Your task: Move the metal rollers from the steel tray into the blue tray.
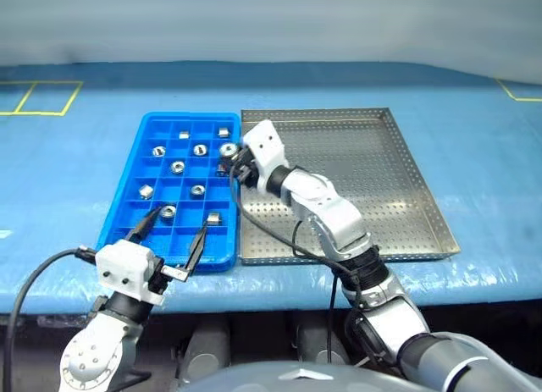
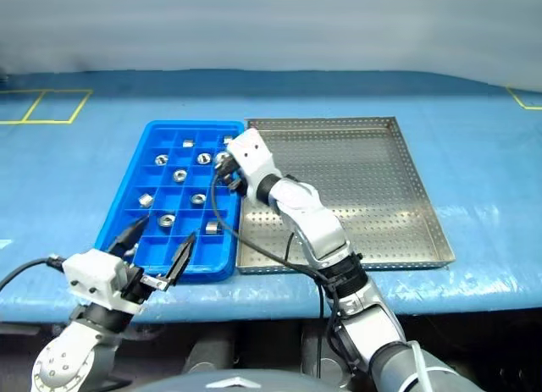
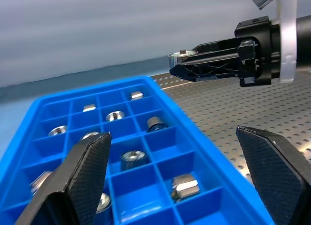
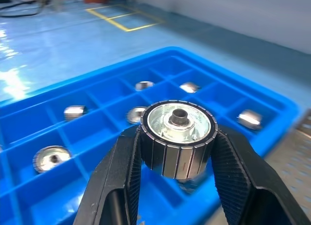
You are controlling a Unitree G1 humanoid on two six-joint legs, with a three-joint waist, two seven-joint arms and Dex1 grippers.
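Just starting, I judge: my right gripper (image 4: 177,159) clamps a metal roller (image 4: 179,137) over the blue tray (image 1: 127,207), at nine o'clock from the bare steel tray (image 1: 381,180), left gripper (image 1: 174,233) spread wide, empty.

Blue gridded tray (image 1: 127,210), silver perforated tray (image 1: 398,189).

The steel tray (image 1: 398,180) lies bare, open from above on its far and right sides. Over the blue tray (image 1: 127,207), the right gripper (image 1: 227,163), jaws clamped on a roller (image 4: 179,137), blocks the right edge; the left gripper (image 1: 174,233), jaws spread wide, guards the near rim.
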